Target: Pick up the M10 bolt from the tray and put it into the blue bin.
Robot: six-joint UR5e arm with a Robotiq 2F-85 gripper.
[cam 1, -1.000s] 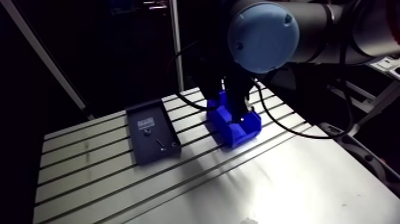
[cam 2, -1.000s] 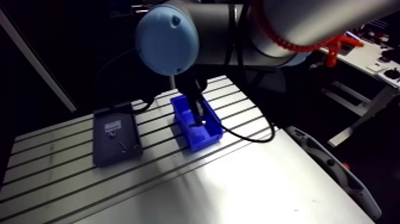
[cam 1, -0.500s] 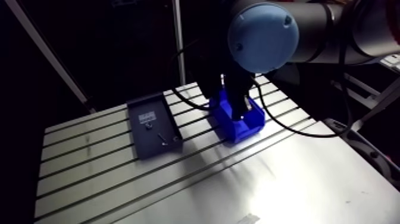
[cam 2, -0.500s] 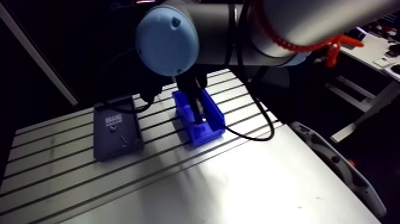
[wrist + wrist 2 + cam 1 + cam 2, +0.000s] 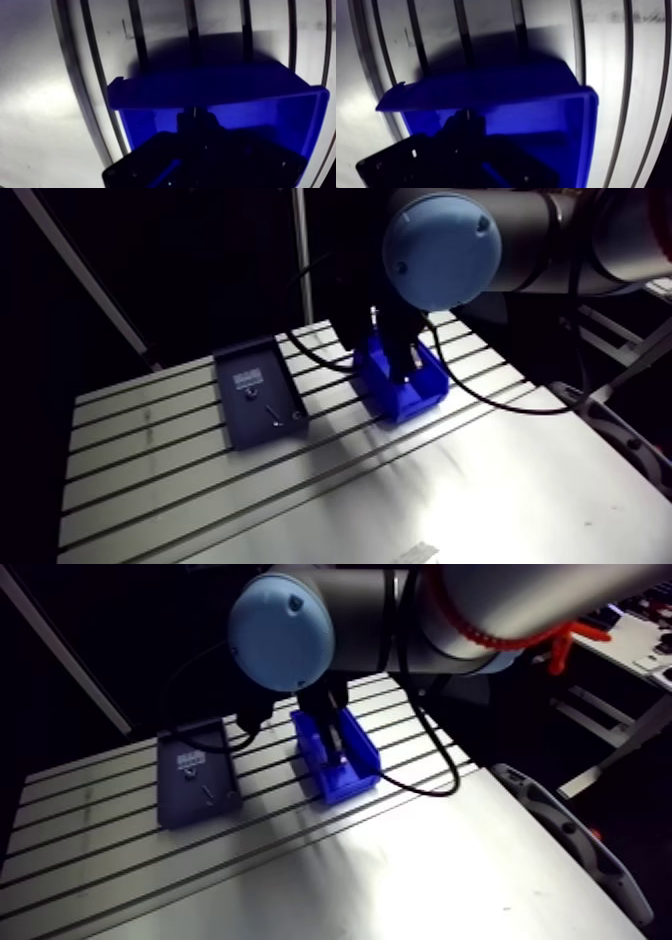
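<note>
The blue bin (image 5: 418,395) stands on the slotted table to the right of the dark tray (image 5: 243,426). My gripper (image 5: 403,371) reaches down into the bin's open top. In the wrist view the fingers form one dark mass with no gap, and my gripper (image 5: 196,114) hangs inside the bin (image 5: 200,90) near its far wall. A thin pale stub, which looks like the M10 bolt (image 5: 192,108), sticks out at the fingertips. Most of the bolt is hidden by the fingers.
The tray holds a small round part (image 5: 252,392) below a pale label and a short thin part (image 5: 272,416). Bare slotted table (image 5: 150,478) lies in front of the tray and bin. A slanted metal post (image 5: 85,283) rises behind the table's left side.
The arm view has shifted a little, so tray and bin sit slightly farther back. The gripper stays inside the blue bin and seems slightly lower against its walls.
</note>
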